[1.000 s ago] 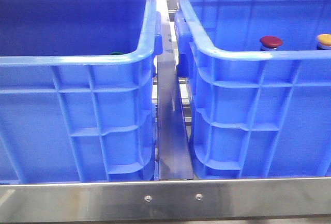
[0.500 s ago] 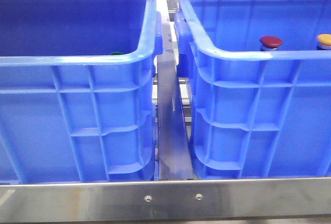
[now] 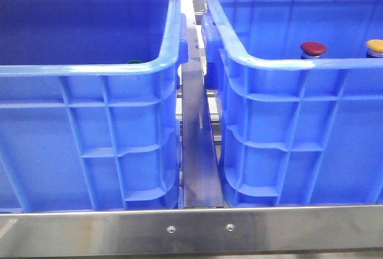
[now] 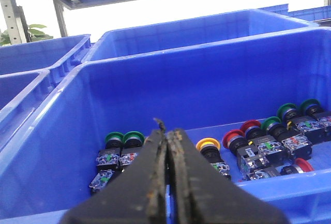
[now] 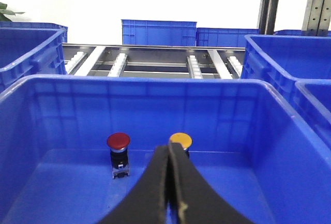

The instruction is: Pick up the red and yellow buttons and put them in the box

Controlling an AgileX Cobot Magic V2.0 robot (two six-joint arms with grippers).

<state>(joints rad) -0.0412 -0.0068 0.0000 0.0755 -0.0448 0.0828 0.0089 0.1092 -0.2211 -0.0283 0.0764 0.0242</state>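
The red button [image 5: 118, 141] and the yellow button [image 5: 180, 140] stood upright, side by side but apart, on the floor of the right blue crate [image 3: 287, 61]. The right gripper [image 5: 169, 154] hung above that crate, fingers pressed together, holding nothing. The left gripper [image 4: 166, 136] was likewise closed and empty over the left blue crate [image 3: 90, 70], which held many mixed push buttons [image 4: 269, 146].
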